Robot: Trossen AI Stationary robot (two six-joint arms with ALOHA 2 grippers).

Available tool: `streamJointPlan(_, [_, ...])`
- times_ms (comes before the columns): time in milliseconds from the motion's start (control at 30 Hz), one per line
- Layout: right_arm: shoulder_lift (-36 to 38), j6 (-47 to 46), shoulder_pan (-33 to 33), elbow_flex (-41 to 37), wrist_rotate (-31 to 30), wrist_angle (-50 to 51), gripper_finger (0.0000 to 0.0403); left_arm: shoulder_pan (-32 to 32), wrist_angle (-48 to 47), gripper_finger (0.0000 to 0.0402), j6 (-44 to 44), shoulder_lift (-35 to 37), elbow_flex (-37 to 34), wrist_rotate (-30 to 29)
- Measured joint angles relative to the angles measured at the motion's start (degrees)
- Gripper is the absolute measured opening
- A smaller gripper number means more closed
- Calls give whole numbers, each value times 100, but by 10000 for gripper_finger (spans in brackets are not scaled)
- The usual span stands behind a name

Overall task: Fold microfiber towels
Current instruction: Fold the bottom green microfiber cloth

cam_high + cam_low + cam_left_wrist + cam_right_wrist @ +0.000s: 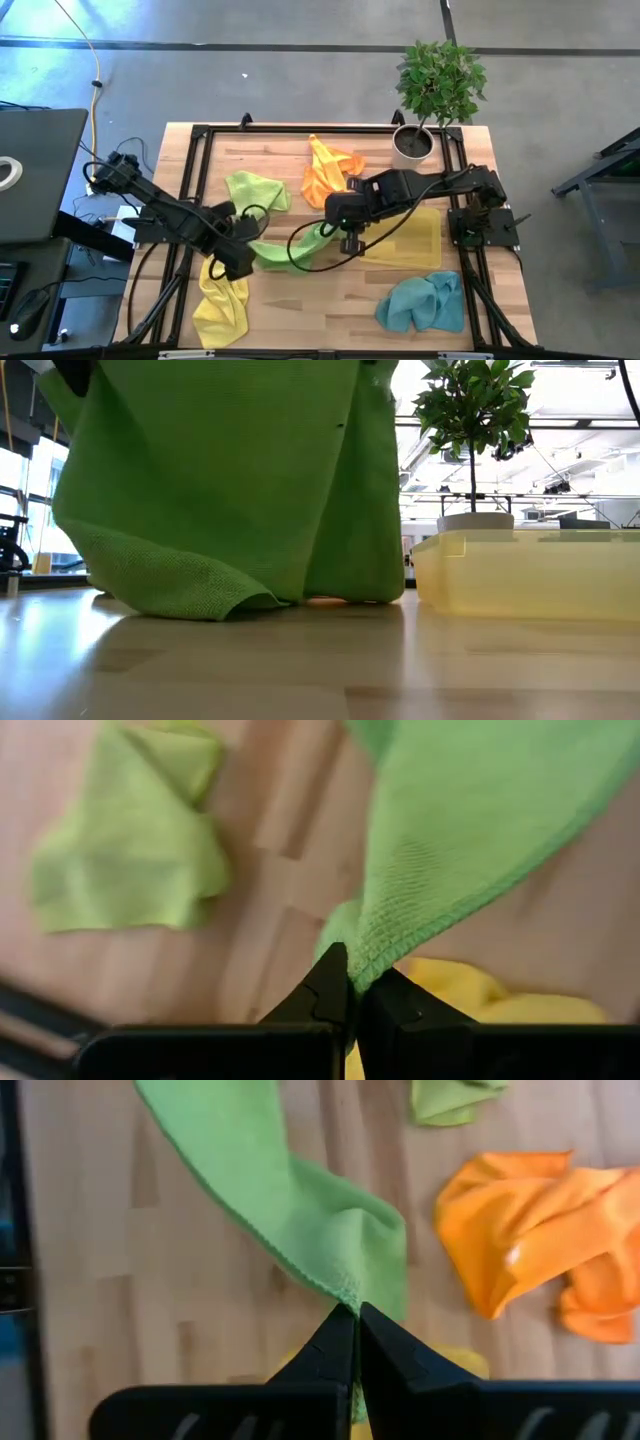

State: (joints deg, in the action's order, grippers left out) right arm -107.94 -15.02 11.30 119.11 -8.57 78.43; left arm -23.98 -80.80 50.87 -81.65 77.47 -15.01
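A lime green towel (pixel 292 248) hangs stretched between my two grippers over the middle of the table. My left gripper (pixel 238 262) is shut on its left end and my right gripper (pixel 347 240) on its right end. In the low view the towel's (pixel 220 480) sagging lower fold (pixel 200 600) touches the wood. A second lime green towel (pixel 258 188) lies crumpled behind it, and an orange one (pixel 330 170) lies farther back. A yellow plastic tray lies at the right, a yellow towel (pixel 222 300) is crumpled at the near left, and a teal one (pixel 425 300) is at the near right. My left gripper pinches a corner of the green towel (pixel 372 958) between its two fingertips (pixel 330 982), coming steeply from above. The cloth runs away from the fingers toward the other arm. How many layers it holds, I cannot tell. My right gripper pinches the towel's opposite corner (pixel 345 1292) between its two fingertips (pixel 335 1342), also slanting down from above. The cloth is bunched at the fingers and sags from there toward the left arm, its lower fold on the table.
A white plant pot (pixel 412 143) with a small tree stands at the far right corner. A black frame (pixel 195 170) borders the wooden table. Bare wood shows along the near edge between the crumpled yellow and teal towels.
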Motion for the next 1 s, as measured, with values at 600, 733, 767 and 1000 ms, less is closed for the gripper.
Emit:
streamJointPlan(600, [0,2273,-1476,0,-1586,-53,0,1683,-939,0,-2202,475,18,-2156])
streamJointPlan(733, [4,2486,-1774,0,-2039,-164,0,2294,-925,0,-2570,566,249,-2686])
streamJointPlan(767, [7,2571,-1821,0,-2267,-191,0,2425,-921,0,-2671,589,328,-2855])
streamJointPlan(1000, [208,2758,-1777,4,-3257,-256,0,2939,-922,0,-3161,638,1353,-3560])
